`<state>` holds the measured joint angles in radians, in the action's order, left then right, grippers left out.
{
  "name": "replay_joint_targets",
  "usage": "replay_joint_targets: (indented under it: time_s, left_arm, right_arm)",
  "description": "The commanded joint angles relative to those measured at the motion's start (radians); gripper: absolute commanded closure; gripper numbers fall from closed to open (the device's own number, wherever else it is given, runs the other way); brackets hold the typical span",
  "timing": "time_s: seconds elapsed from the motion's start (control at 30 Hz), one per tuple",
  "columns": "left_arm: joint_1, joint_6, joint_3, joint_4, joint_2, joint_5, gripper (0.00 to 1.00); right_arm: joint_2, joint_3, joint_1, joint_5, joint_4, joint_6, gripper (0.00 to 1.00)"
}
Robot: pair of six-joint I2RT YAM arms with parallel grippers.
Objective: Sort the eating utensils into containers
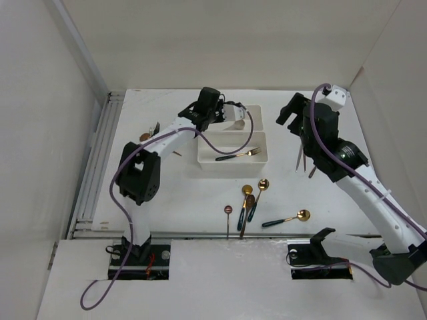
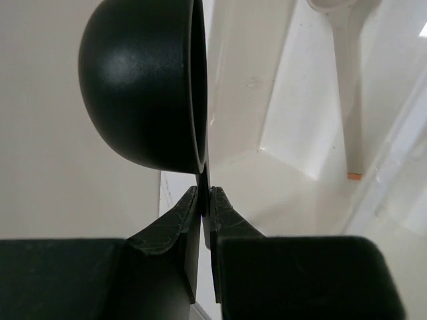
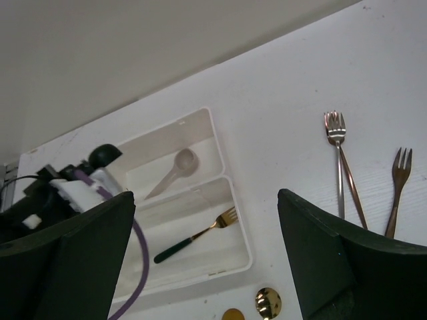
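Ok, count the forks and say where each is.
3. A gold fork lies in the near bin; a silver fork and a copper fork lie on the table right of it. A dark utensil at the table's left is unclear.

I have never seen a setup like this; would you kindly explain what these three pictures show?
Two robot arms are bolted to a table. One picture looks down from above; the others come from a camera on each wrist. The left gripper pinches a black spoon over the far white bin, which holds a pale spoon. The near bin holds a green-handled fork. The right gripper is open and empty. Gold spoons and forks lie loose on the table.
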<state>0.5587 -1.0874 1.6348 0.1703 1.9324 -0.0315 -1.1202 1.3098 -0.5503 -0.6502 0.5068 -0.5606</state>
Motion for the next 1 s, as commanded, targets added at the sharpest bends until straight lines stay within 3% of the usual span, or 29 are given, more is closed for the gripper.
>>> replay_joint_targets:
  time_s: [0.0,0.2,0.43,0.5,0.67,0.73,0.77,0.97]
  left_arm:
    - [0.0,-0.206,0.048,-0.195,0.022,-0.004,1.0]
    - [0.021,-0.135,0.18,-0.203,0.154,0.013,1.0]
    - [0.061,-0.103,0.122,-0.213,0.163,0.013,0.97]
    - [0.073,-0.072,0.112,-0.175,0.163,-0.014,0.87]
    - [0.084,0.026,0.112,-0.092,0.154,-0.015,0.74]
    - [0.084,0.07,0.112,-0.077,0.154,-0.03,0.61]
    - [0.084,0.096,0.112,-0.077,0.154,-0.042,0.5]
    - [0.084,0.384,0.333,0.053,0.163,-0.058,0.44]
  right_arm:
    - [0.02,-0.017,0.009,-0.014,-0.071,0.016,0.07]
    - [0.03,-0.05,0.009,-0.014,-0.048,0.016,0.07]
    - [0.074,-0.08,0.009,-0.042,-0.018,0.007,0.07]
    - [0.102,-0.09,0.018,-0.042,-0.017,0.007,0.07]
    - [0.14,-0.112,0.018,-0.062,0.001,0.007,0.07]
    - [0.149,-0.112,0.018,-0.062,0.001,0.007,0.07]
    - [0.149,-0.112,0.018,-0.049,0.001,0.007,0.07]
    - [0.192,-0.112,0.018,-0.019,0.01,0.007,0.07]
